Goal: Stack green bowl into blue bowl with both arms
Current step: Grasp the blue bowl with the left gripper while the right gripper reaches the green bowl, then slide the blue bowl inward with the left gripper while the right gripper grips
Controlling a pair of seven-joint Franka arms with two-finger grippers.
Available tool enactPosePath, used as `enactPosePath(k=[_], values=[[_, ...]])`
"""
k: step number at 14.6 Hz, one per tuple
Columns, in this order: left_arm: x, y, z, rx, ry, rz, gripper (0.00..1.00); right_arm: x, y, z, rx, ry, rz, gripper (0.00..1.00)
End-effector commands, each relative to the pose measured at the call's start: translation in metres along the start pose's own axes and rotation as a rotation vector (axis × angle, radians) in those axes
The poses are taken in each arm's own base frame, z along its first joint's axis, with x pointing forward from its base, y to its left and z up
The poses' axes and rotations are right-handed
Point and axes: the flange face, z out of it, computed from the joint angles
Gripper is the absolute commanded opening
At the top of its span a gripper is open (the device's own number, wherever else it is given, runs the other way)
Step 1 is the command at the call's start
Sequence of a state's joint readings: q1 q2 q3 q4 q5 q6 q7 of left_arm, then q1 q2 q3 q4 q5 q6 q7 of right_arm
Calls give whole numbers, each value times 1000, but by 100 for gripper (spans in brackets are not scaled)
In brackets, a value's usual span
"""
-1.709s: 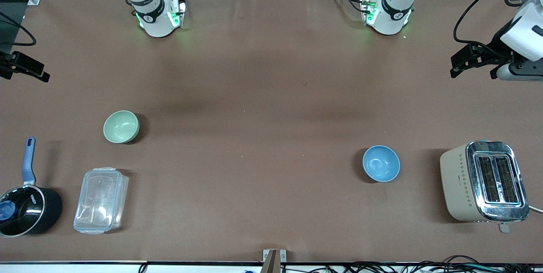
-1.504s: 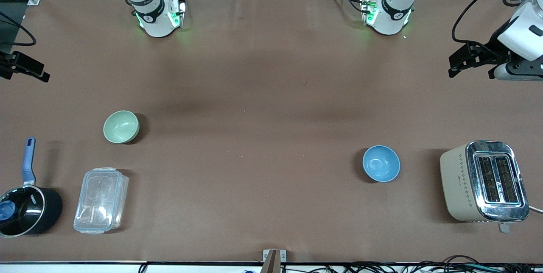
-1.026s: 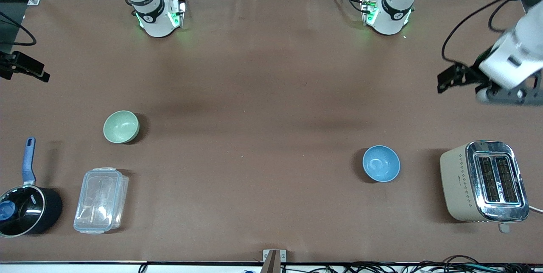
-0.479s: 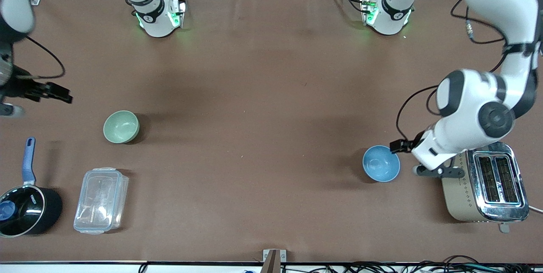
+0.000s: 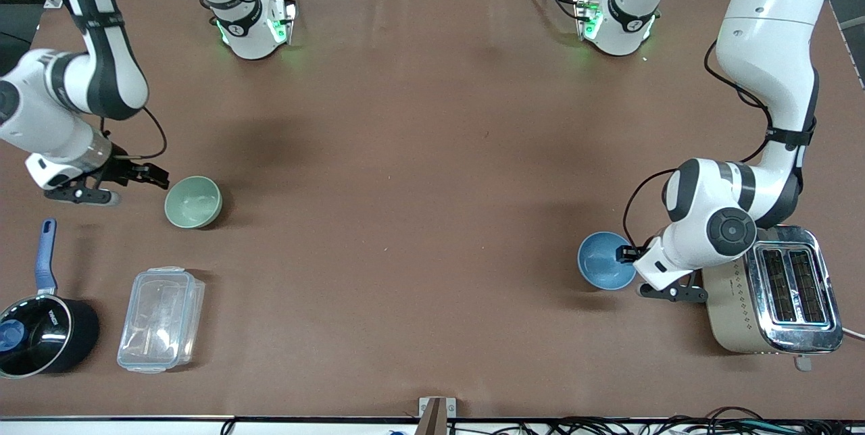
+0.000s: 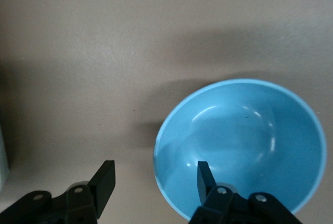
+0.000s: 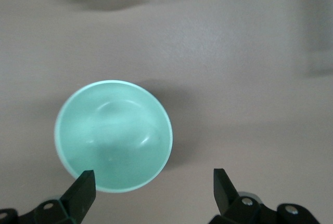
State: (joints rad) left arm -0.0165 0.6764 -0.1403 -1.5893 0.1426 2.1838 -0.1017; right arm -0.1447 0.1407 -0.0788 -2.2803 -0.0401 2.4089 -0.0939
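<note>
The green bowl [image 5: 193, 201] sits upright on the brown table toward the right arm's end. My right gripper [image 5: 154, 177] is open and empty just beside it; in the right wrist view [image 7: 152, 185] one finger [image 7: 83, 188] is over the bowl's [image 7: 113, 135] rim, the other over bare table. The blue bowl [image 5: 603, 260] sits upright beside the toaster. My left gripper [image 5: 625, 254] is open at its rim; in the left wrist view [image 6: 154, 180] one finger [image 6: 204, 174] is over the bowl's [image 6: 244, 141] inside, the other [image 6: 104, 181] outside it.
A cream and chrome toaster [image 5: 770, 290] stands close to the blue bowl at the left arm's end. A clear plastic container [image 5: 161, 319] and a black pot with a blue handle [image 5: 40, 334] lie nearer the front camera than the green bowl.
Both arms swung in from the table's ends and came down. The left gripper reached the blue bowl's rim, the right gripper reached the green bowl's side. The bowls have not moved.
</note>
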Motion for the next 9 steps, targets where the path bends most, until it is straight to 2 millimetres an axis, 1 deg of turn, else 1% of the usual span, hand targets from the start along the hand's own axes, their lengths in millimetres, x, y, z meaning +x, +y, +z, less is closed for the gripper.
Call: enactPosePath(k=[1, 2, 3, 4, 5, 6, 7, 8, 9], values=[[4, 2, 8, -4, -5, -11, 36, 0, 6, 41, -6, 2, -7, 99], [4, 3, 11, -32, -11, -31, 24, -3, 6, 55, -6, 8, -5, 98], [3, 5, 13, -57, -17, -47, 15, -9, 5, 65, -7, 22, -6, 95], [3, 3, 13, -68, -18, -53, 12, -16, 1, 74, -6, 27, -12, 89], [3, 3, 15, -69, -23, -56, 9, -23, -4, 80, -5, 29, -20, 80], [4, 3, 14, -68, -19, -50, 5, -28, -7, 84, -5, 33, -25, 68], [8, 3, 1, -67, 0, -51, 1, -31, -9, 89, -4, 34, -39, 48], [13, 11, -17, -69, 13, -43, 0, -32, -11, 91, -4, 34, -53, 28], [14, 29, -44, -73, 18, -18, 0, -32, -10, 91, -4, 35, -52, 15]])
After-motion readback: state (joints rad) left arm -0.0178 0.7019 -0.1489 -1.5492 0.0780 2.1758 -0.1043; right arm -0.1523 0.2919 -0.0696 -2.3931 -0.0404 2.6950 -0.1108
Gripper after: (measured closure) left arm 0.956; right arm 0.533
